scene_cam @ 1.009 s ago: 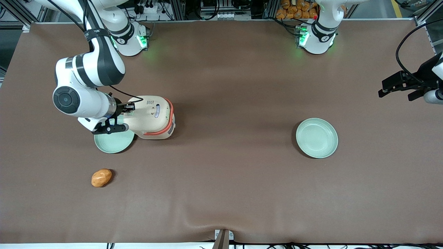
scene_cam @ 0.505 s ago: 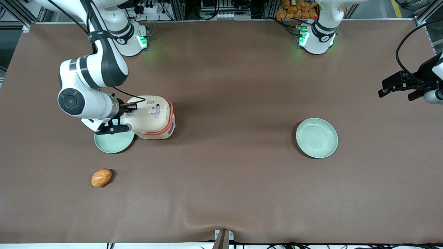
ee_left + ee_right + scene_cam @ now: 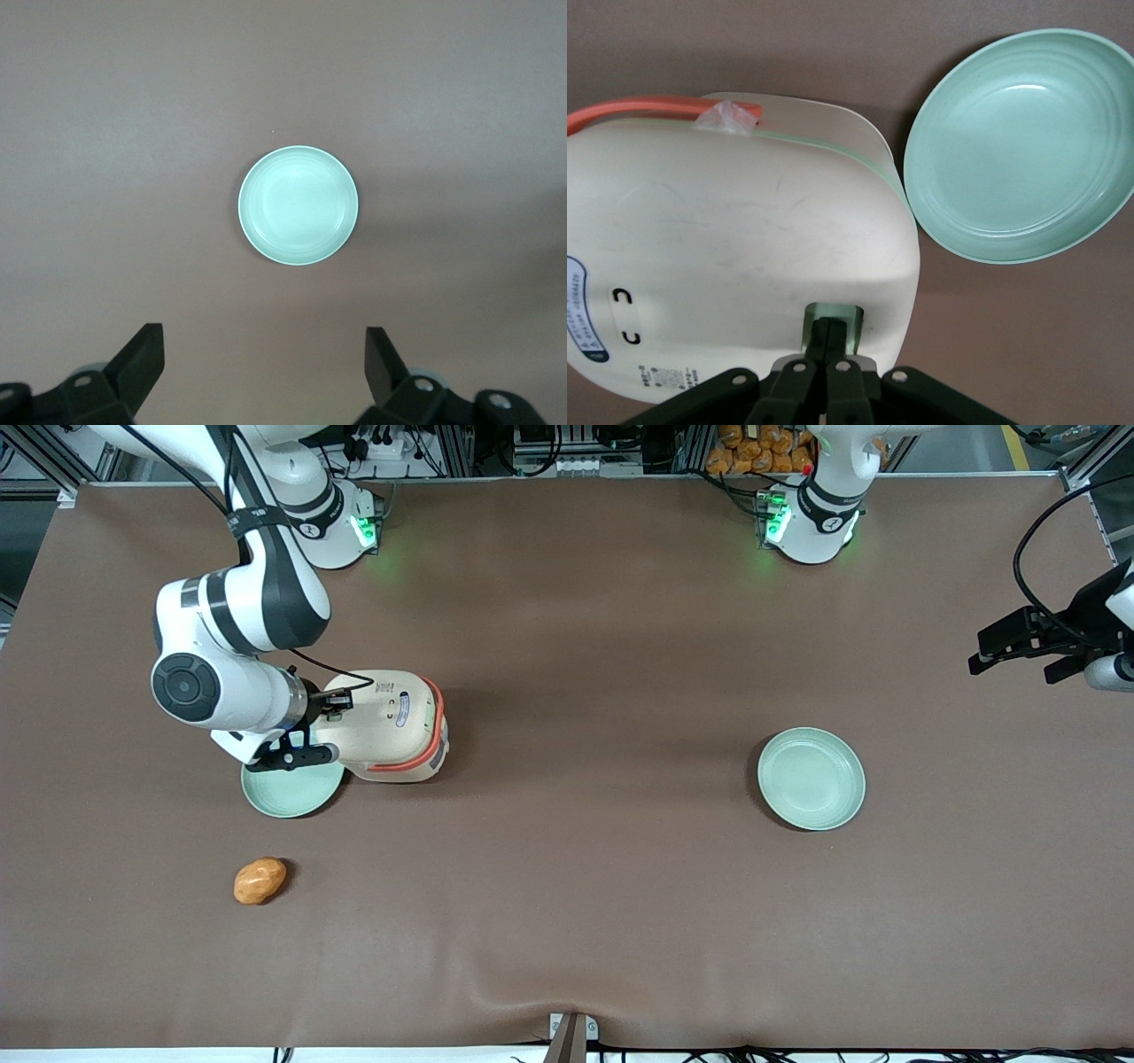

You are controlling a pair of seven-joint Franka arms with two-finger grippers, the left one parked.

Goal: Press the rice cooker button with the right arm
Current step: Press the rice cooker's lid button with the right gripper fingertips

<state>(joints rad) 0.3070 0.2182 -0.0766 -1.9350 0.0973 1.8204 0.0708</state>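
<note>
On the brown table [image 3: 620, 646], toward my working end, sits 1 rice cooker [image 3: 390, 726], cream w/ coral-orange band, lid shut so contents can't be seen. My right arm [image 3: 235, 646] reaches over it, and my gripper [image 3: 829, 341] is at the lid edge, fingers pinched together w/ no gap, holding nothing, tips on the button [image 3: 834, 312], the small pale green patch near the lid's rim. In the front view the gripper [image 3: 330, 707] sits at the cooker's edge on the working-arm side; button itself is hidden there. Count: 2 pale green plates, 1 orange-brown rounded item, 1 cooker. Plate no. 1 [image 3: 292, 788] lies just beside the cooker, a bit nearer the front camera, partly under my wrist; wrist view shows this plate [image 3: 1023, 146] w/ nothing in it. Plate no. 2 [image 3: 811, 778] is well apart, toward the parked arm's end, also w/ nothing in it, same plate [image 3: 299, 205] seen from above. The orange-brown item [image 3: 260, 880] lies on the bare table, nearer the front camera than plate no. 1, not touching it.
</note>
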